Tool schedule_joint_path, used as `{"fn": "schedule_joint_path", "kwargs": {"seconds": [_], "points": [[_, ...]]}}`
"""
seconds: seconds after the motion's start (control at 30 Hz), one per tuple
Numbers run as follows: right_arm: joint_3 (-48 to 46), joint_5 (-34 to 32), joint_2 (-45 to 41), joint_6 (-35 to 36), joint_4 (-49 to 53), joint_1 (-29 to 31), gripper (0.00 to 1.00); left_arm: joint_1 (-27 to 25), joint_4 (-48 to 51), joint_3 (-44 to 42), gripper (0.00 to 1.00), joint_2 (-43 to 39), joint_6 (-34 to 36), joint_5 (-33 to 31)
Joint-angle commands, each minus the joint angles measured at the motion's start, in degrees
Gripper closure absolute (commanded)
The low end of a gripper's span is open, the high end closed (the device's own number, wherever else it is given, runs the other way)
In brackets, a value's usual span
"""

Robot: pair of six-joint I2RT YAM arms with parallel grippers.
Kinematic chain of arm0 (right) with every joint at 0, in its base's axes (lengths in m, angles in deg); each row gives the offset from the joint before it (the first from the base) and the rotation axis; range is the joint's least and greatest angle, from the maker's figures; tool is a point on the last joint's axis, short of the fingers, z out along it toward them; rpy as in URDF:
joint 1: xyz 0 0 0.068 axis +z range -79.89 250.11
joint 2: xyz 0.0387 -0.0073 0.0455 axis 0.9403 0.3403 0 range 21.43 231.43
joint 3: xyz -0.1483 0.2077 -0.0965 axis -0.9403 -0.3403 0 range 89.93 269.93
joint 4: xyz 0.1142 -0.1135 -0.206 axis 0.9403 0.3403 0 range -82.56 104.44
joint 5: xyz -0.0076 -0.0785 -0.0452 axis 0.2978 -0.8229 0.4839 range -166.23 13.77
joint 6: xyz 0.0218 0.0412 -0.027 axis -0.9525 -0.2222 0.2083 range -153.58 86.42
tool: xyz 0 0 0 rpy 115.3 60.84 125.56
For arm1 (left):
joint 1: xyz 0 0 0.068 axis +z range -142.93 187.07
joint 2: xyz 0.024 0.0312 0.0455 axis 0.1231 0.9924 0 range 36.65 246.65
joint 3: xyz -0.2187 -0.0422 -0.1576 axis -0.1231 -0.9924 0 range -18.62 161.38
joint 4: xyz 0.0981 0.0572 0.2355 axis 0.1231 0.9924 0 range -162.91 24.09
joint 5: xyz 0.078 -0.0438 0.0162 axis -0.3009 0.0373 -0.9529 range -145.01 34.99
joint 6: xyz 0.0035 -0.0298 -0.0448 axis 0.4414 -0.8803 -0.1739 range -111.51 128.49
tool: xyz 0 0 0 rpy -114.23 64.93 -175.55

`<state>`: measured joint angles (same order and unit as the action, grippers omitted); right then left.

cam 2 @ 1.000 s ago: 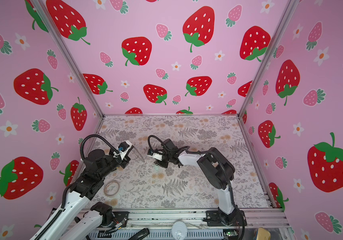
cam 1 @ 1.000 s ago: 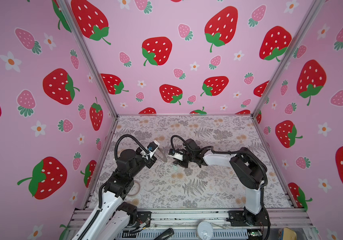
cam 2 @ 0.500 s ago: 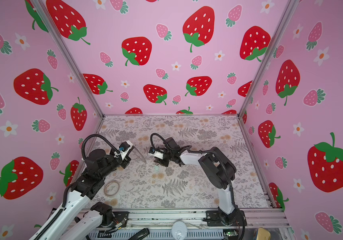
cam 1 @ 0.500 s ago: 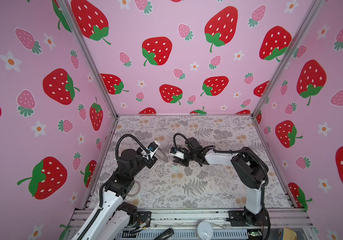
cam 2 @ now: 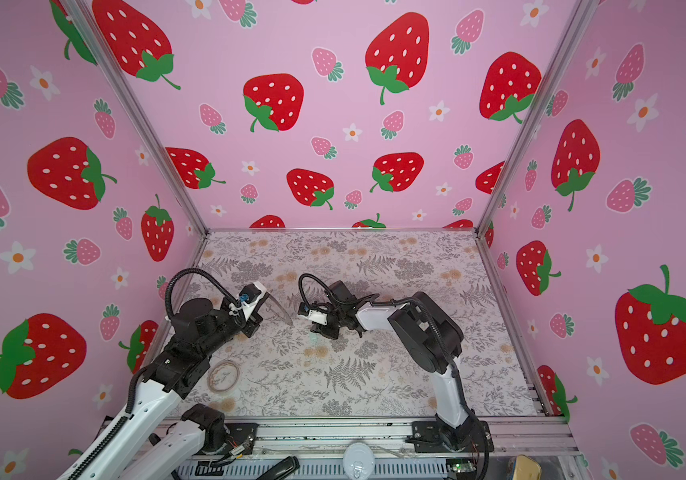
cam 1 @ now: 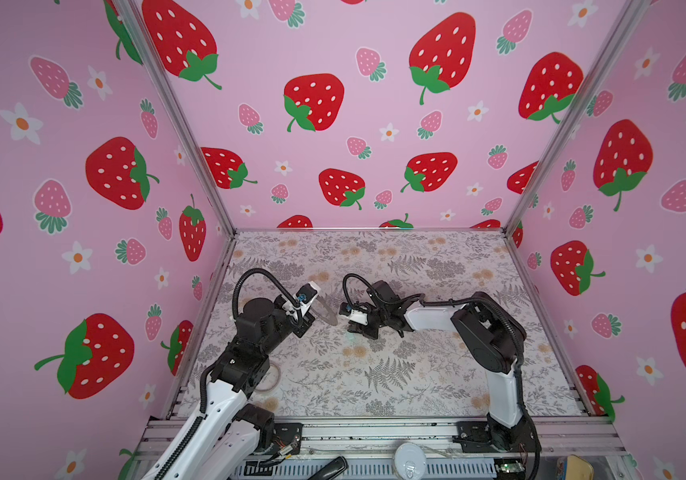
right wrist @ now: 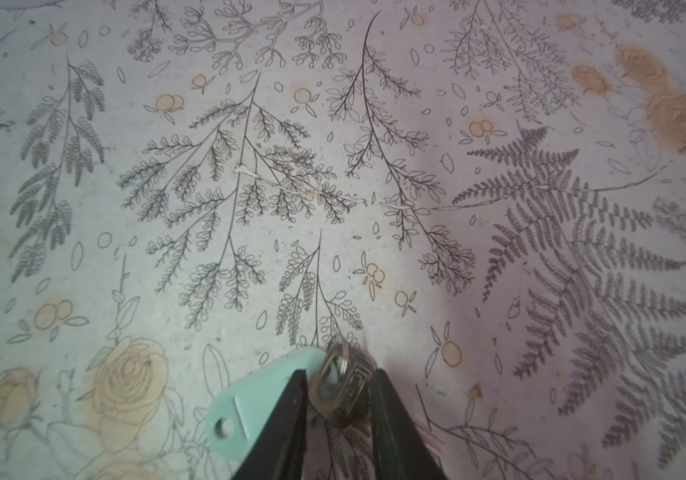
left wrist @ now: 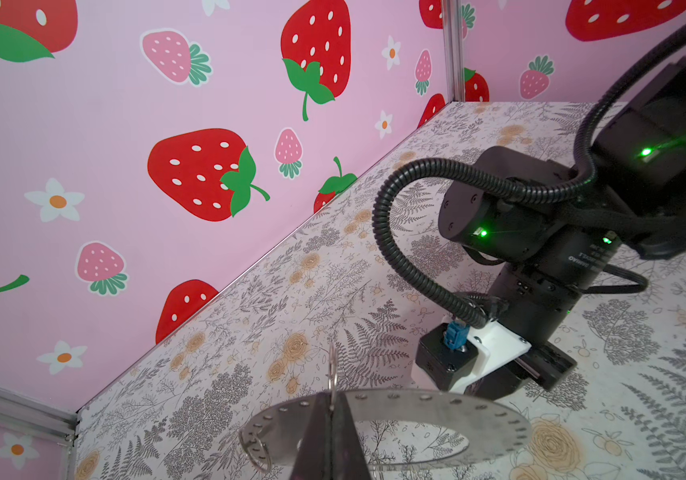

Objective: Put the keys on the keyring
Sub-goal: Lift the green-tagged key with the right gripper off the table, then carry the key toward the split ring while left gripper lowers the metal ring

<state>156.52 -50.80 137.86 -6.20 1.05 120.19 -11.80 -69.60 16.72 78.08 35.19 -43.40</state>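
Left gripper (left wrist: 331, 406), fully closed, holds the keyring (left wrist: 437, 409) aloft at ten o'clock from the key (right wrist: 345, 395), which lies on the table between the fingers of the narrowly parted right gripper (right wrist: 341, 372). Grasping stage: next likely needs gripping key, then aligning it with a rim hole.

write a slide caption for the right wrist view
right tool open around a silvery key with a mint tag on the floral table

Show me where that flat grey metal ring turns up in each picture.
Both top views: the keyring shows just left of middle, in the lower half.
Left wrist: along the bottom edge, clamped in the left gripper.
Right wrist: not clearly in it.
Shared landmark: the right arm's white camera mount, facing the ring.
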Motion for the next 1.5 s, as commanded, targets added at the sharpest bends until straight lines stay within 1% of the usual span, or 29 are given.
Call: {"fn": "schedule_joint_path", "kwargs": {"seconds": [0.0, 0.13, 0.37, 0.6, 0.77, 1.1, 1.2, 1.33, 1.47], "points": [[1.1, 0.0, 1.5, 2.4, 1.3, 0.6, 0.71, -0.2, -2.6, 0.1, 1.0, -0.2, -0.3, 1.4], [1.1, -0.1, 1.6, 2.4, 1.1, 0.6, 0.74, -0.2, -2.7, 0.1, 1.0, 0.0, -0.4, 1.4], [1.1, -0.4, 0.8, 2.2, 0.3, 1.0, 0.75, -0.3, -2.8, 0.1, 1.0, 0.1, -0.4, 1.4], [1.0, -1.4, 1.5, 1.9, 0.4, 1.1, 0.84, -0.3, -2.7, 0.2, 1.0, 0.2, -0.4, 1.5], [1.0, -1.0, 1.2, 1.7, 0.4, 1.3, 0.91, -0.3, -2.8, 0.2, 1.0, 0.5, -0.4, 1.6], [1.1, -1.1, 1.1, 1.1, 0.2, 1.5, 0.97, -0.2, -3.0, 0.3, 1.0, 0.7, -0.4, 1.9], [0.6, -0.9, 0.0, 0.3, -0.2, 1.5, 1.0, -0.2, -2.9, 0.3, 1.0, 0.8, -0.4, 1.9], [-1.6, -1.3, -2.7, -0.8, -2.4, 1.4, 1.0, -0.3, -2.8, 0.2, 1.0, 0.8, -0.1, 2.5], [-5.1, -3.9, -7.1, -1.1, -4.0, 0.5, 1.0, -0.3, -2.6, -0.2, 1.0, 0.6, 1.8, 5.3]]}}
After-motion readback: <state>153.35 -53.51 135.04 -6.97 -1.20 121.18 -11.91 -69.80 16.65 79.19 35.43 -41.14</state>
